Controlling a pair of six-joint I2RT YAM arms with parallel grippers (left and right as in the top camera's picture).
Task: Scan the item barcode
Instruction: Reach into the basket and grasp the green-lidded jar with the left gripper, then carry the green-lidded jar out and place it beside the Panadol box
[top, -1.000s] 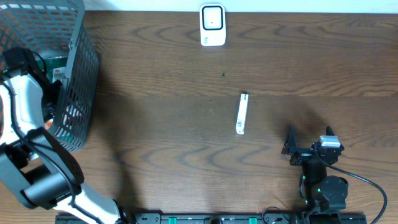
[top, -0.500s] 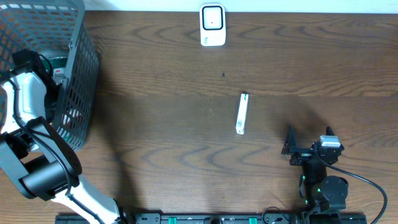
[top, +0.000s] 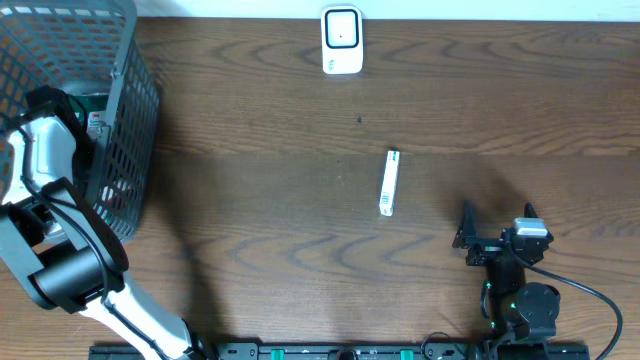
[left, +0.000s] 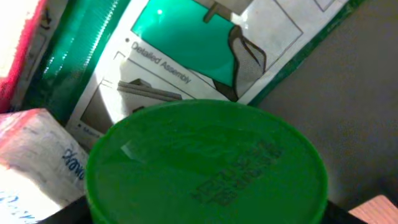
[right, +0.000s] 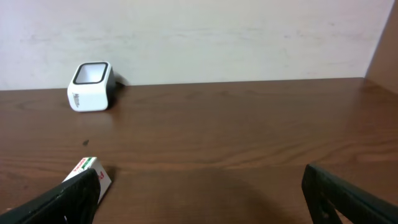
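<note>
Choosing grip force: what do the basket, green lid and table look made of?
Basket: matte grey mesh, plastic or coated wire, judging by its lattice walls. Green lid: likely moulded plastic, slightly glossy, with raised lettering. Table: dark wood or wood-look laminate, showing grain.

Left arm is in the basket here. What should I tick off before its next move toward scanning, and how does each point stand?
1. Barcode scanner in place at the table's far edge, nothing in front of it: ok.
2. Left arm reaching inside the mesh basket: ok.
3. An item under the left wrist camera: ok, a green round lid fills the view, beside a green-and-white packet.
4. Left fingers closed on an item: cannot tell, they hardly show.
5. Right gripper open, empty and parked away from the basket: ok.
6. Slim white box lying free on the table, touched by neither arm: ok.
</note>
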